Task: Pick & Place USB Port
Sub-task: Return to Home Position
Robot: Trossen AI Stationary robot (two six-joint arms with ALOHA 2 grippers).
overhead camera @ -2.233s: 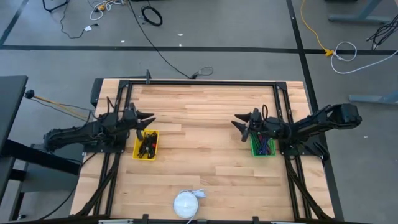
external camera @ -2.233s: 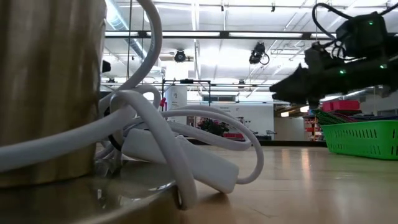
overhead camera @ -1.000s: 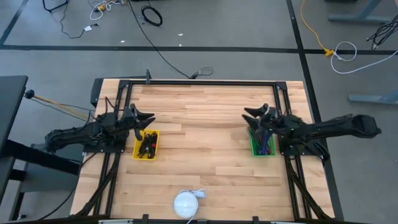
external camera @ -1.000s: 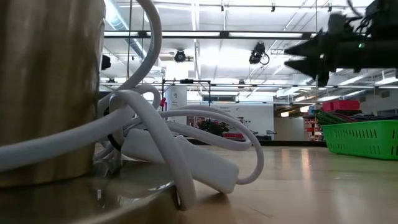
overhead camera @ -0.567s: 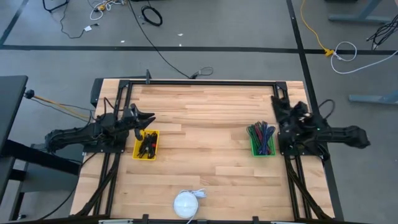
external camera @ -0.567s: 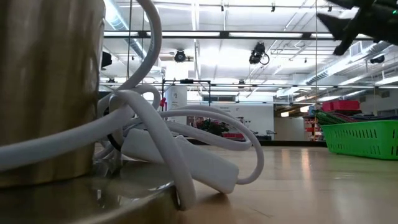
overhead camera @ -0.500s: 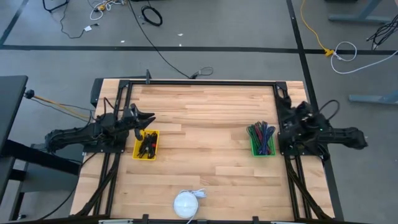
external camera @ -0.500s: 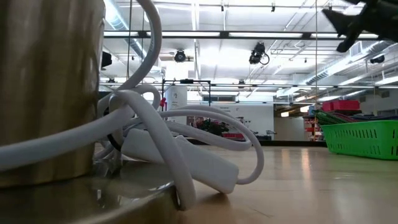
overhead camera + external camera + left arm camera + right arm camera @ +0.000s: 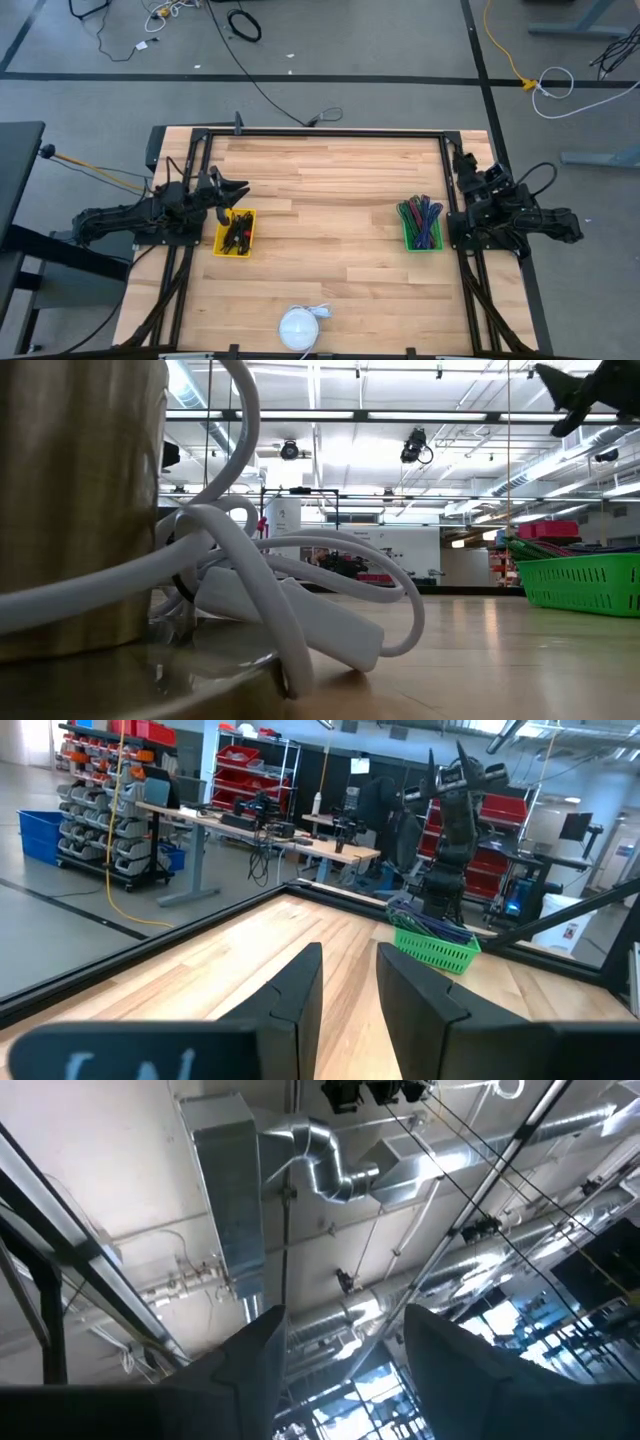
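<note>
parked at opposite side edges of the surface [image 9: 330, 190]
left end effector [image 9: 238, 191] spread by yellow basket [image 9: 219, 238], right end effector [image 9: 342, 1355] spread near green basket [image 9: 406, 238]

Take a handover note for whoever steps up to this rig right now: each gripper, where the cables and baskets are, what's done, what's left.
Left gripper: jaws open, empty, hovering at the far end of the yellow basket.
Right gripper: jaws open, empty, pointing at the ceiling, arm folded at the table's right edge.
Black cables lie in the yellow basket, dark and blue cables in the green basket.
Done: sorting looks finished.
Left: probably only homing the arms. A white cable bundle sits at the near edge.
</note>
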